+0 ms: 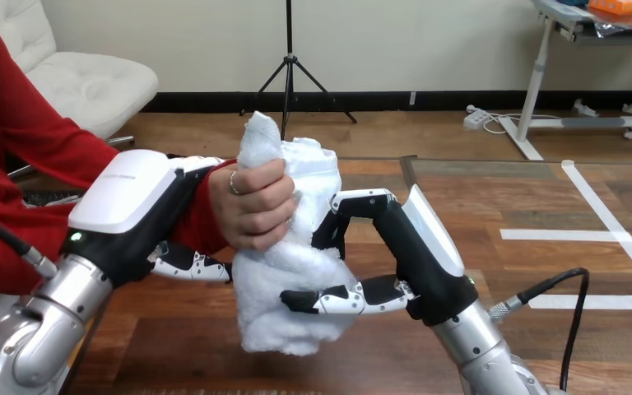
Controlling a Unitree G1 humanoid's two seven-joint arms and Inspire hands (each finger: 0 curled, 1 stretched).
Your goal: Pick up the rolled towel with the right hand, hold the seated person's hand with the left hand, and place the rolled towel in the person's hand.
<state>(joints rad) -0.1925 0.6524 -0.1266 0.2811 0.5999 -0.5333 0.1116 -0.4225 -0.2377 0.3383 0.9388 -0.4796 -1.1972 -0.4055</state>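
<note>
Red sleeve cloth covers the person's forearm (41, 140), which reaches in from the left edge above the wooden counter (189, 350). The left robot hand (132, 214) sits over the person's wrist (207, 216), with its white-shelled back on top and its fingers (185, 265) spread open, not gripping the wrist. Just to the right, the person's hand (255, 206) is closed round the upper half of the rolled towel (296, 271). The white towel stands roughly upright in the air, one end poking out above the person's fist and the bulkier end hanging below it. The right robot hand (403, 247) comes up from the lower right and also grips the towel, its thumb (337, 299) pressed across the lower front and its fingers bent against the far side.
</note>
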